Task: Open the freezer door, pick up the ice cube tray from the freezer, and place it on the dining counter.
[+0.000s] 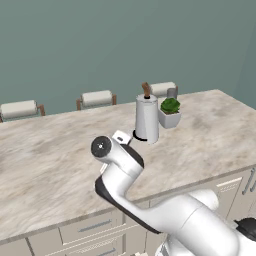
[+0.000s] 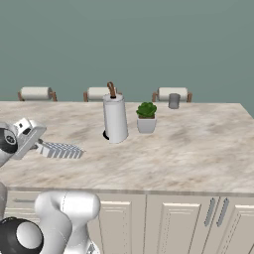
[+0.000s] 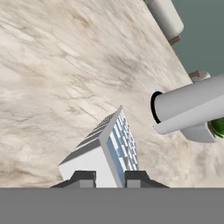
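Step in hand: last 1, placing. Gripper (image 3: 109,177) at bottom centre of hand view, fingers clamped on near end of ice cube tray (image 3: 107,148), so grasping tray. In right base view tray (image 2: 60,150) sits at left-middle of frame, low over dining counter (image 2: 188,149), tilted; can't tell if its far end touches the marble. Gripper (image 2: 31,135) at far left there. Paper towel roll (image 2: 114,119) + small potted plant (image 2: 146,117) stand upper centre, near tray but apart. 3 stools along counter's far edge. Next move, my guess: lower + level tray flat on bare marble, release, lift away w/o dragging it, keep off the roll.
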Motion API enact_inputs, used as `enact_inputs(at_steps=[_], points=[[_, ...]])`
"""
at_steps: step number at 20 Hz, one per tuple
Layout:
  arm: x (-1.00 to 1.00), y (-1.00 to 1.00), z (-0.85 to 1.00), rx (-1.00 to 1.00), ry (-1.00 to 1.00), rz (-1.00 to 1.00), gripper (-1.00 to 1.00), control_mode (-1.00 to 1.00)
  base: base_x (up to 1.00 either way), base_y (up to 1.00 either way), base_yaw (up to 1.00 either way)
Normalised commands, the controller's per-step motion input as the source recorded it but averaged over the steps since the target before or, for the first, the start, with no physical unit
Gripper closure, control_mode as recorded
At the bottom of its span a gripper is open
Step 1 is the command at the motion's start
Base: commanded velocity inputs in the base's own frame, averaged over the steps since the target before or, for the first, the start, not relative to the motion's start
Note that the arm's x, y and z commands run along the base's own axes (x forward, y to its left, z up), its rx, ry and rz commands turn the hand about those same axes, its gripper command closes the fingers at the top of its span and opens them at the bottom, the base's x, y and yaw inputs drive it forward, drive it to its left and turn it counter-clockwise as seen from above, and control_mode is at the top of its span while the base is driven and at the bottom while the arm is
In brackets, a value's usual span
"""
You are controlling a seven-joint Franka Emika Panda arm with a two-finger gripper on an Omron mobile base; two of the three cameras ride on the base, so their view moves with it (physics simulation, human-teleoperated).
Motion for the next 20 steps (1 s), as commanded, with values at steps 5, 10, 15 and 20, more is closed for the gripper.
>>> enact_inputs(at_steps=[5, 10, 15, 20], points=[[0.11, 0.0, -0.36, 0.0, -0.01, -0.04, 1.0, -1.0, 0.0, 0.0, 0.0], [0.2, 0.0, -0.2, 0.0, 0.0, -0.01, 1.0, -1.0, 0.0, 0.0, 0.0], [0.31, 0.0, -0.16, 0.0, 0.0, 0.0, 1.0, -1.0, 0.0, 0.0, 0.0], [0.33, 0.0, -0.13, 0.0, 0.0, 0.0, 1.0, -1.0, 0.0, 0.0, 0.0]])
